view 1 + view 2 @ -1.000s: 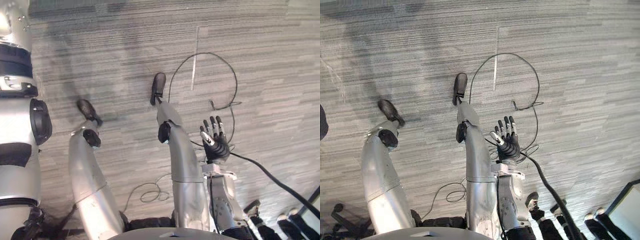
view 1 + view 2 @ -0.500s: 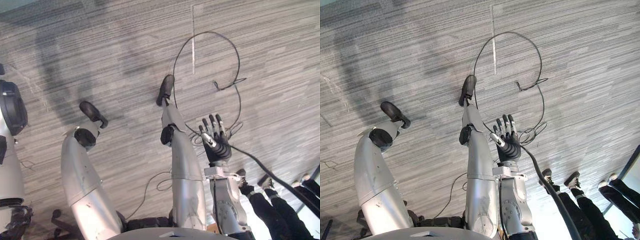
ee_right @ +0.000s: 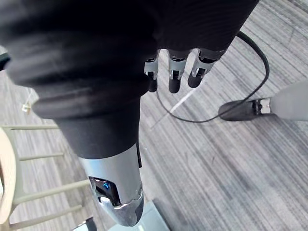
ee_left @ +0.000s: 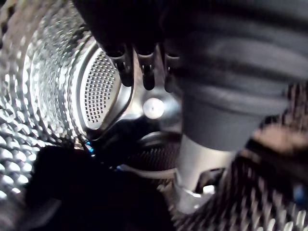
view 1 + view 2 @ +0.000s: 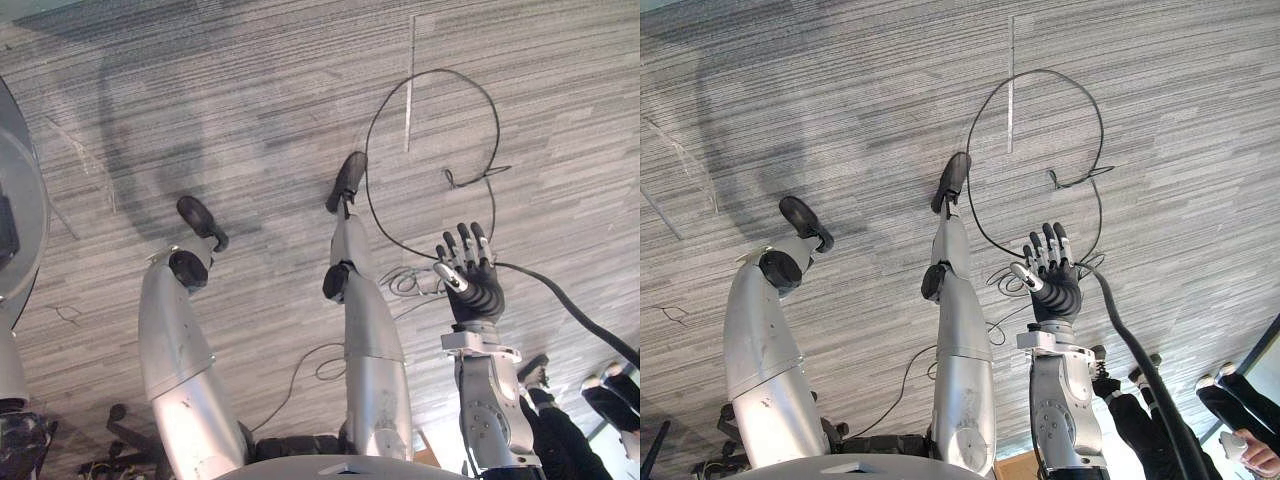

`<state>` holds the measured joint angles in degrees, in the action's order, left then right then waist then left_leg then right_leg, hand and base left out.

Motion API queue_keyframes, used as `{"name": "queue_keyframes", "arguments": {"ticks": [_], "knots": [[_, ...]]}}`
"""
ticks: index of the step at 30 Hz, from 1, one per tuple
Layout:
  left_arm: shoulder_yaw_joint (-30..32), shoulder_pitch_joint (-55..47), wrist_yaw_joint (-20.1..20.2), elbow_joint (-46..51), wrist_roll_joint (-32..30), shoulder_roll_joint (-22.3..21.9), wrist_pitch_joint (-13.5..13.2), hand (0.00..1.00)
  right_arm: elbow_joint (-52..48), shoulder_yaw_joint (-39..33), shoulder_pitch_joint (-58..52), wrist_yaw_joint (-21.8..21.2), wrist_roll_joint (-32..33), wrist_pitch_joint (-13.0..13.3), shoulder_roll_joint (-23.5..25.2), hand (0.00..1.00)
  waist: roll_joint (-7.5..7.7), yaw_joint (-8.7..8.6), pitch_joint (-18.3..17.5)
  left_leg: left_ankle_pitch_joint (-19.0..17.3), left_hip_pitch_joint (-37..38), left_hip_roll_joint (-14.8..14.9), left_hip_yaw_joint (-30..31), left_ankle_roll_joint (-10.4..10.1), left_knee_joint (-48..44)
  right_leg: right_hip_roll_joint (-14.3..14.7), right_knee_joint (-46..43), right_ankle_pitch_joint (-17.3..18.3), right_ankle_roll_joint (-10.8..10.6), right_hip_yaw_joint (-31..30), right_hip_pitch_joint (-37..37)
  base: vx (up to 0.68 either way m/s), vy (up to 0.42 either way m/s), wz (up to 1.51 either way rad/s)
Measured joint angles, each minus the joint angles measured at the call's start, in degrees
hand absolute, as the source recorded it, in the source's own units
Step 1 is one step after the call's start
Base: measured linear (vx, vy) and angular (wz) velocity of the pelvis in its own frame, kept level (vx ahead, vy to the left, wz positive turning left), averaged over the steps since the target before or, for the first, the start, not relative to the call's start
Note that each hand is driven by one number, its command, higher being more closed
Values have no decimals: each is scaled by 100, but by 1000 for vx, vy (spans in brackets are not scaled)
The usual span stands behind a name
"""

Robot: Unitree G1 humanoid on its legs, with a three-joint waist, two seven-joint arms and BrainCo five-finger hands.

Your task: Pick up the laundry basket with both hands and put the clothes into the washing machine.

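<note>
**Spotter:** What's changed in the last second?

**Me:** Mostly my viewpoint. The head camera has swung, so the whole floor (image 5: 250, 100) has slid across the picture. I don't count that as anything moving. The right hand (image 5: 472, 292) hangs over the bare floor as it did before, fingers spread and straight, carrying nothing. A second ago the left arm ran down the left edge of the head view. Now a grey curved panel (image 5: 15, 200) sits there, and I can't say what it is.

**Spotter:** And the left hand?

**Me:** Its wrist camera puts the left hand (image 4: 147, 74) inside the drum (image 4: 43, 72) of the washing machine. The fingers are loose and apart, closed on nothing. Beyond them the clothes (image 4: 72, 192) lie as a dark heap on the drum's floor, against its wall.

**Spotter:** So the load is in?

**Me:** That's my reading. At least some of it is, and the hand looks ready to come out. Where the laundry basket stands I can't tell, so I can't say whether anything is left in it.

**Spotter:** Any hazards?

**Me:** A person (image 5: 605, 395) stands at the floor's lower right corner, near the right arm. I'd mind that side.
</note>
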<state>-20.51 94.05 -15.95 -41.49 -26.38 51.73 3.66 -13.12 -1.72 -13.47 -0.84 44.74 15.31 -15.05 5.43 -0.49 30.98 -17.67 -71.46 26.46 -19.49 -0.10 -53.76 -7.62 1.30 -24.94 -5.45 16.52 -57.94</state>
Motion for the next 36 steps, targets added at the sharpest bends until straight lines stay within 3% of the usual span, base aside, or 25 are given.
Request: {"name": "queue_keyframes", "arguments": {"ticks": [1,2,4,6,7,8,10,12,14,18,21,22,25,26,27,28,29,30,31,33,36], "knots": [[-300,-288,124,153,-533,116,-88,0,-72,-25,-142,-27,5,10,-56,0,-12,-4,-4,0,-31,5,40,1,23,15,-1,7,-7,4,-12,-51,-21,-1],[-453,-444,177,303,-640,221,-193,0,-148,-43,-245,-41,10,27,-93,0,-18,0,-4,0,-47,7,52,1,24,17,-1,29,-27,7,-28,-84,-39,-1],[-1015,-993,281,1034,-637,781,-818,0,-227,-159,-562,-179,88,100,-295,0,-94,22,-3,94,-52,53,84,19,182,-67,-90,657,-62,309,-64,-76,-46,-9],[-1317,-1065,377,1216,-661,887,-1188,0,-133,-197,-703,-242,156,89,-517,0,-232,48,-56,233,-48,41,88,39,340,-237,-883,1016,174,448,-296,-21,-21,16],[-1349,-1071,374,1205,-817,889,-1229,0,-127,-183,-726,-264,225,78,-585,0,-239,52,-62,246,-5,-34,129,-15,312,-277,-874,694,113,505,-236,-11,-17,27],[-1304,-1060,369,1162,-905,905,-1230,0,-134,-181,-692,-282,225,86,-616,0,-244,97,-79,275,-2,-34,141,-59,338,-224,-767,672,133,510,-210,-16,-36,12],[-699,-1109,189,748,-1301,865,-644,0,-166,-171,-544,-364,236,119,-635,0,-308,126,-198,324,-29,0,68,-96,430,-129,-457,429,155,464,-213,-11,-48,-16],[-69,-1097,159,402,-1080,715,-229,0,-173,-164,-464,-408,269,119,-583,0,-310,115,-199,323,-18,23,82,-97,406,-89,-422,362,158,429,-211,-7,-30,-17],[678,-1209,163,272,-385,310,-101,0,-165,-136,-460,-403,267,117,-528,0,-335,96,-213,322,31,18,86,-98,394,-92,-425,361,157,394,-177,-6,-10,-2],[2317,-2658,-24,1311,977,-634,-327,0,-156,146,-424,-368,201,104,-163,0,-349,19,-242,325,209,16,74,-102,413,-108,-461,365,155,330,-56,-14,-6,1],[3182,-4783,-235,2640,1757,-1625,-561,0,-129,343,-424,-361,-34,59,88,0,-354,-13,-239,337,616,21,-26,-123,505,-201,-1003,701,129,138,-24,-31,-27,2],[3267,-5692,-212,3102,2366,-2104,-700,0,-74,380,-425,-360,-159,20,138,0,-354,-3,-239,342,895,28,-85,-132,528,-286,-1535,1025,140,50,-26,-33,-80,20],[3247,-7882,-6,4119,3631,-3410,-1189,0,348,343,-406,-354,-432,-88,155,0,-355,74,-395,355,1622,-54,-78,-313,689,-560,-2988,2033,138,-137,-22,-12,-100,36],[3126,-8265,62,4235,3944,-3613,-1309,0,432,321,-399,-343,-465,-117,169,0,-361,112,-438,362,1773,-74,-57,-345,716,-605,-3336,2262,158,-209,-25,38,-196,62],[2841,-9176,365,4387,4814,-4026,-1571,0,597,305,-347,-262,-402,-181,224,0,-367,167,-613,369,2097,-161,75,-508,731,-699,-4024,2763,178,-333,22,40,-169,49],[2710,-9492,491,4422,5184,-4192,-1634,0,667,288,-299,-217,-359,-182,266,0,-392,216,-759,383,2179,-169,124,-594,798,-696,-4128,2884,198,-305,47,42,-223,40],[2428,-9982,731,4435,5728,-4600,-1731,0,810,183,-97,-170,-274,-178,361,0,-524,297,-921,519,2453,-156,225,-662,1133,-638,-4174,3076,176,-200,300,66,-261,34],[2233,-10243,929,4438,6050,-4866,-1776,0,879,133,-40,-147,-157,-161,430,0,-596,262,-931,749,2810,-180,239,-683,1405,-717,-4794,3335,273,-240,554,140,-395,91],[1976,-10467,1140,4396,6316,-5130,-1802,0,1020,75,-105,-140,1,-122,541,0,-561,219,-959,1026,3354,-400,396,-914,1773,-727,-5016,3999,320,-382,1145,149,-392,108],[1731,-10676,1268,4262,6450,-5501,-1952,0,1174,100,-138,-147,195,15,592,0,-593,280,-1169,1474,3987,-458,668,-1006,2533,-689,-5046,4267,503,-30,1766,101,-419,89],[1411,-10772,1252,4253,6455,-5520,-2058,0,933,96,-396,28,216,420,729,0,-557,291,-1483,2187,4678,-481,479,-347,3388,-648,-4910,4567,708,379,2354,71,-425,51]]}}
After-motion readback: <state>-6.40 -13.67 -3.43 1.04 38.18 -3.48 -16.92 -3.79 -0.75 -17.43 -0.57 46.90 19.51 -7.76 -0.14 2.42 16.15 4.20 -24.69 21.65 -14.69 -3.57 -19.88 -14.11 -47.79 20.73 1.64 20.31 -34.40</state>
